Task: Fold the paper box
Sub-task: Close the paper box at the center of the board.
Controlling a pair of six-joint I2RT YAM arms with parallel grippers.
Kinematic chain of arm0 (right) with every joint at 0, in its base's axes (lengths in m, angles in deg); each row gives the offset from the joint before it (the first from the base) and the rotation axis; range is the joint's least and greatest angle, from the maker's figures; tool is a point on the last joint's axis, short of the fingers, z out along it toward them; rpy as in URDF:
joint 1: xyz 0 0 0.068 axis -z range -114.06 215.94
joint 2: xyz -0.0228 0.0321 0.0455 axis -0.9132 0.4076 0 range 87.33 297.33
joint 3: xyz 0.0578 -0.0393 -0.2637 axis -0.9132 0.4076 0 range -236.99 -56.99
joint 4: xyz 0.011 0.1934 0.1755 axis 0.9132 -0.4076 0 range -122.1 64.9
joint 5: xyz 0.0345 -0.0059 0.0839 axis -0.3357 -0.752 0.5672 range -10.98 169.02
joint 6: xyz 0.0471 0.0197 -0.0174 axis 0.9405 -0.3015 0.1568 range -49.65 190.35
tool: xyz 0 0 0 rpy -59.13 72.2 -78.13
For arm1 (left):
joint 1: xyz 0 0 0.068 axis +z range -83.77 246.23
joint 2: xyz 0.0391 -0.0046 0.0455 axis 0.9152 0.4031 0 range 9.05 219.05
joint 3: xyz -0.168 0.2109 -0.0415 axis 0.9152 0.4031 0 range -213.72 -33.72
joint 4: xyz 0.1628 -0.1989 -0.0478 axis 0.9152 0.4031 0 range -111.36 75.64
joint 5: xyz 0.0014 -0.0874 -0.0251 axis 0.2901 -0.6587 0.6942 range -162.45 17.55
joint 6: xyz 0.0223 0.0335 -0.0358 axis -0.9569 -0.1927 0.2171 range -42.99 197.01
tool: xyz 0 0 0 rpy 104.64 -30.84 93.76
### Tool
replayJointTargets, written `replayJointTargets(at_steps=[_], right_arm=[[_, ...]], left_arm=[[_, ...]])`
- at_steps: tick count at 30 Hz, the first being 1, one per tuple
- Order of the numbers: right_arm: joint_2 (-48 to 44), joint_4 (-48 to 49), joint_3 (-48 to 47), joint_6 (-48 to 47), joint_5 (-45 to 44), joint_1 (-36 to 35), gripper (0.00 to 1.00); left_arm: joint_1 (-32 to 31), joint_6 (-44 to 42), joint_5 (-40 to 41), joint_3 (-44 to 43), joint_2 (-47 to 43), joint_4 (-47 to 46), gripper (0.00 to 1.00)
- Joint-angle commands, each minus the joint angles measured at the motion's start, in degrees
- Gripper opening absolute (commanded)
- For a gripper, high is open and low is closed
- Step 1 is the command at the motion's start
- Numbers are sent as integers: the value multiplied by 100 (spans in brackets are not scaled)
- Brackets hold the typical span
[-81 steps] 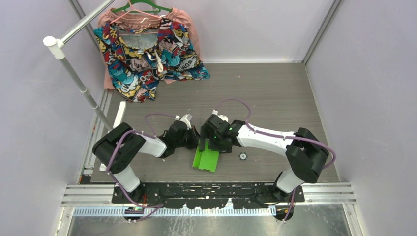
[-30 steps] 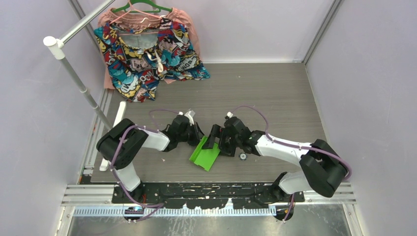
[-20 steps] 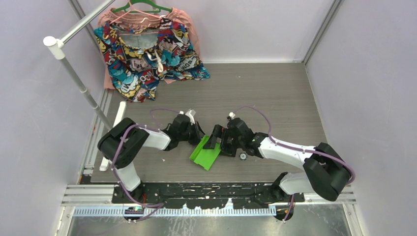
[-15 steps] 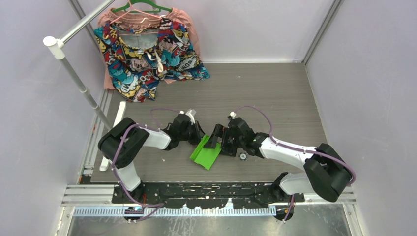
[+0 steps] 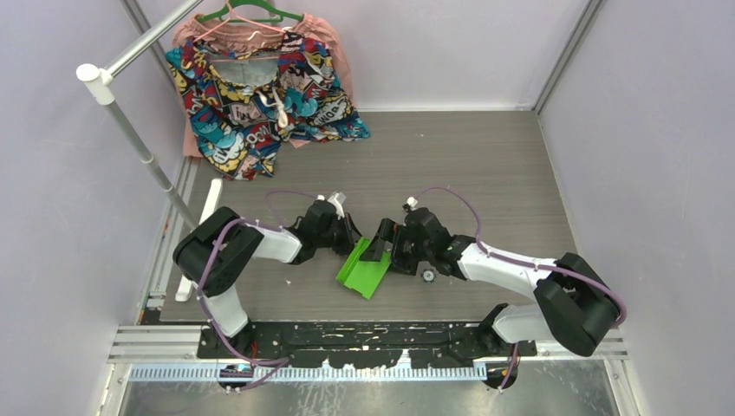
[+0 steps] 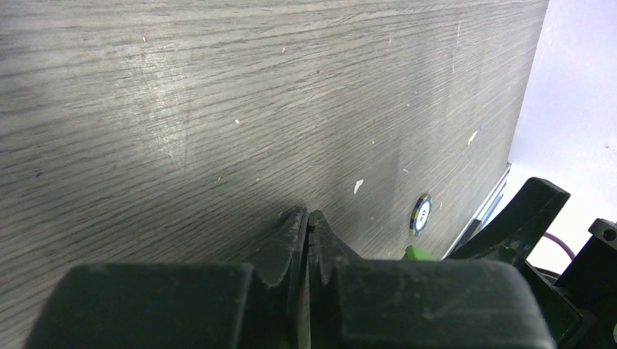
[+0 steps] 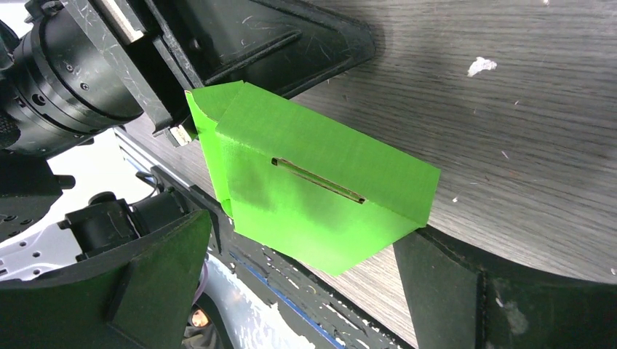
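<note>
The paper box [image 5: 364, 272] is bright lime-green card folded into a flat, slanted shape near the table's front middle. In the right wrist view the paper box [image 7: 320, 189] fills the centre and shows a narrow slot [image 7: 316, 180] in its face. My left gripper [image 5: 353, 244] is shut on the box's upper left edge. Only a sliver of green [image 6: 419, 253] shows beside its closed fingertips [image 6: 307, 217]. My right gripper [image 5: 382, 251] stands wide open at the box's right side. Its fingers [image 7: 156, 273] straddle the box's upper right edge without touching it.
A small poker chip [image 5: 427, 276] lies on the table just right of the box, also in the left wrist view as the chip [image 6: 420, 214]. A colourful garment [image 5: 260, 95] hangs on a rail [image 5: 139, 143] at the back left. The enclosure's walls stand on both sides.
Since the earliest frame the box has turned to a greater slant and my right gripper has turned too. Over the last second both arms barely shifted.
</note>
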Motion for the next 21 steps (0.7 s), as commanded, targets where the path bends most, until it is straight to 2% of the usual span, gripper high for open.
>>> replayJointTargets(at_steps=[1, 3, 4, 5, 6, 11, 13, 21], right_arm=[[-45, 463, -48, -82, 182, 21, 100], [10, 644, 10, -25, 264, 24, 98], [1, 637, 17, -11, 209, 20, 88], [-30, 619, 28, -2, 152, 24, 75], [-42, 653, 53, 3, 155, 23, 68], [-19, 619, 44, -3, 169, 31, 60], [32, 619, 44, -7, 155, 29, 47], [330, 462, -163, 15, 26, 34, 43]], left_arm=[[-93, -586, 1013, 421, 666, 2182, 5], [-90, -586, 1005, 418, 659, 2182, 5], [-95, -582, 1012, 426, 654, 2182, 5], [-96, -581, 1016, 430, 649, 2182, 5], [-99, -578, 1009, 430, 649, 2182, 5], [-102, -578, 1019, 422, 649, 2182, 5], [-103, -578, 1020, 413, 643, 2195, 5], [-354, -573, 1254, 173, 631, 2555, 5]])
